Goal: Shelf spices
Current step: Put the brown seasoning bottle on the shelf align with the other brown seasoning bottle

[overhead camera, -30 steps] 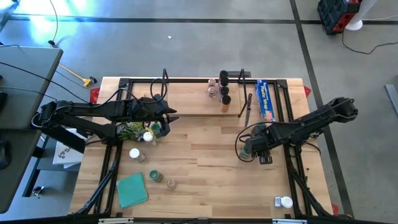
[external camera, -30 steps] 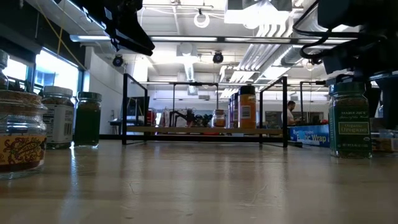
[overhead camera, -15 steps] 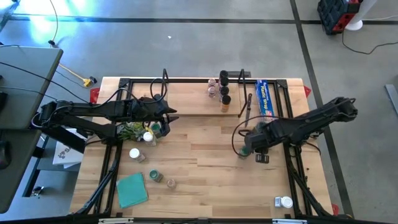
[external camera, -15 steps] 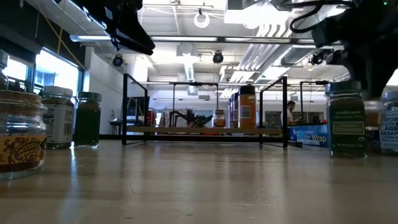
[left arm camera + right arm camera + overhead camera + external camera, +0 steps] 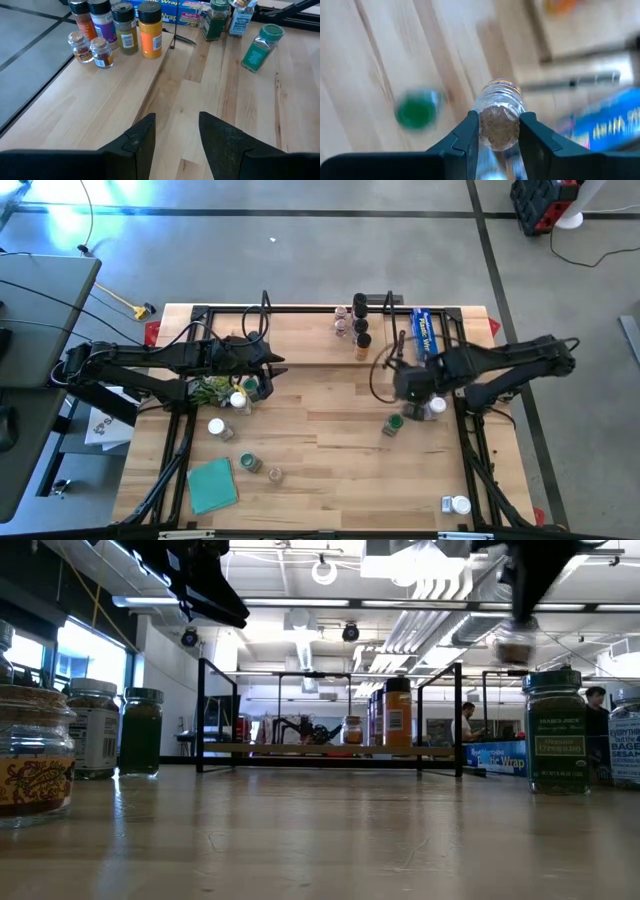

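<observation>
My right gripper (image 5: 406, 384) hangs over the table's right half, just near the shelf (image 5: 300, 340), and is shut on a clear spice jar (image 5: 498, 117) with brown contents. That jar shows blurred and off the table in the low view (image 5: 515, 645). A green-lidded jar (image 5: 393, 423) stands on the table below and nearer. Several jars (image 5: 355, 325) stand on the shelf's wooden board (image 5: 100, 85). My left gripper (image 5: 175, 130) is open and waits above the shelf's left part, touching nothing. My right gripper pinches the brown-filled jar by its clear body (image 5: 498, 131), one finger (image 5: 468, 134) on each side. The jar is lifted clear of the table, and its rimmed end (image 5: 501, 85) points away from the wrist camera.
A long blue wrap box (image 5: 428, 340) lies right of the shelf. Another jar (image 5: 437, 408) stands beside the right arm. More jars (image 5: 230, 395) cluster by the left arm, with a teal square (image 5: 212, 485) near the table's near left and a white-lidded jar (image 5: 457, 504) near right.
My right gripper has risen and moved toward the far edge and the shelf, carrying the brown-filled jar up off the table. The green-lidded jar that stood beside it has stayed on the table.
</observation>
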{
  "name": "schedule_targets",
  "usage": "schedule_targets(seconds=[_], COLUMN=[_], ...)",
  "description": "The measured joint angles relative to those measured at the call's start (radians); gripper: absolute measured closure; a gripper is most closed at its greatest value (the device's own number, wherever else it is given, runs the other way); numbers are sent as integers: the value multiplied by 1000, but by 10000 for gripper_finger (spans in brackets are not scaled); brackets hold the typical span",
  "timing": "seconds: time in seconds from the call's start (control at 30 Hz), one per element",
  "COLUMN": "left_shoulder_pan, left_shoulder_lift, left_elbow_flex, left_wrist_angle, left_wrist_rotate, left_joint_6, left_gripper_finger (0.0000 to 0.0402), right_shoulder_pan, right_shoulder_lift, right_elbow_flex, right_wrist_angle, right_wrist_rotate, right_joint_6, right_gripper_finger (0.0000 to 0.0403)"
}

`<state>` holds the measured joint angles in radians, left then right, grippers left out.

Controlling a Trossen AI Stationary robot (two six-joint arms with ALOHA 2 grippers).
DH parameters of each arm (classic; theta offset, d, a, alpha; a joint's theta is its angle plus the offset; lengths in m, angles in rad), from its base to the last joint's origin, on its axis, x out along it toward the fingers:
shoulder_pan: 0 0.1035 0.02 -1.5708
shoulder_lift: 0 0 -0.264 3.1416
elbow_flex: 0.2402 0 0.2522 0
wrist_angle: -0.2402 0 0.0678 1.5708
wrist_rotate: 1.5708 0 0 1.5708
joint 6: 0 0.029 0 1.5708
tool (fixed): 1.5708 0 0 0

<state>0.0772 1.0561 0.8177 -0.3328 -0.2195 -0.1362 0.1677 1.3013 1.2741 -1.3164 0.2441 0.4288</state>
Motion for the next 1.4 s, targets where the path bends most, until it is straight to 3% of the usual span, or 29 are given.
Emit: schedule_targets(seconds=[0.13, 0.27, 0.53, 0.7, 1.03, 1.4], left_shoulder_pan=[0, 0, 0, 0, 0, 0], left_shoulder_lift=[0, 0, 0, 0, 0, 0], left_elbow_flex=[0, 0, -1, -1, -1, -1], left_wrist_angle=[3, 2, -13, -13, -13, -13], left_wrist_rotate=[0, 0, 0, 0, 0, 0], left_joint_6=[1, 2, 2, 2, 2, 8], left_gripper_finger=[257, 257, 257, 257, 257, 257], right_shoulder_pan=[-70, -135, -259, -344, -478, -530], right_shoulder_lift=[99, 291, 691, 845, 902, 902], right_elbow_flex=[96, 245, 655, 812, 814, 812], right_wrist_angle=[152, 251, 181, 56, 10, 4], right_wrist_rotate=[3, -7, -40, -53, -104, -147], right_joint_6=[-123, -295, -572, -657, -699, -697], right_gripper_finger=[300, 300, 300, 300, 300, 300])
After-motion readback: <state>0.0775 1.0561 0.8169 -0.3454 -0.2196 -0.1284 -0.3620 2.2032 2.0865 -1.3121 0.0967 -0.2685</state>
